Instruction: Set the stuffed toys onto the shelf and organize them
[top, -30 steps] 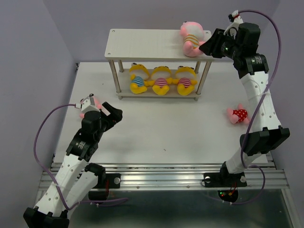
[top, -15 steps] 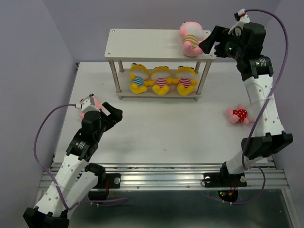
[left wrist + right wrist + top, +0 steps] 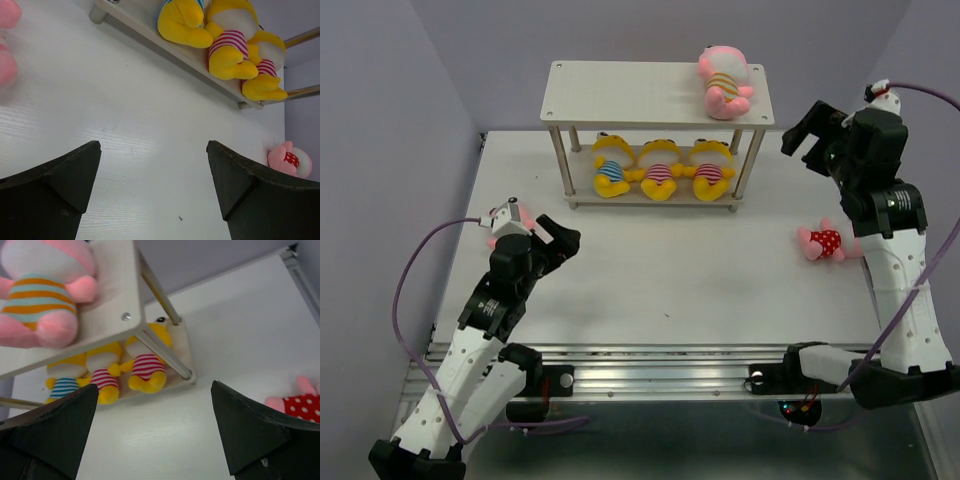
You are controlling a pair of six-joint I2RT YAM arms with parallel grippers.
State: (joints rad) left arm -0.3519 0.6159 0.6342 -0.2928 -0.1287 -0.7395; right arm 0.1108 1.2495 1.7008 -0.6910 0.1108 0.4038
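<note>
The shelf (image 3: 640,92) stands at the back of the table. A pink stuffed toy in orange and blue stripes (image 3: 724,82) lies free on the right end of its top board. Three yellow toys (image 3: 659,168) sit side by side on the lower board. Another pink toy, in red polka dots (image 3: 821,241), lies on the table below my right gripper (image 3: 810,130), which is open, empty and off to the right of the shelf. My left gripper (image 3: 560,240) is open and empty over the table's left side, with a pink toy (image 3: 512,219) just behind it.
The right wrist view shows the shelf's corner leg (image 3: 165,352) and the polka-dot toy (image 3: 300,404) at its right edge. The left wrist view shows the lower board's front edge (image 3: 150,37) and bare white tabletop (image 3: 150,130) between the fingers.
My right gripper opened and let go of the pink striped toy on the top board, then drew back to the right and away from the shelf. The left arm stayed still.
</note>
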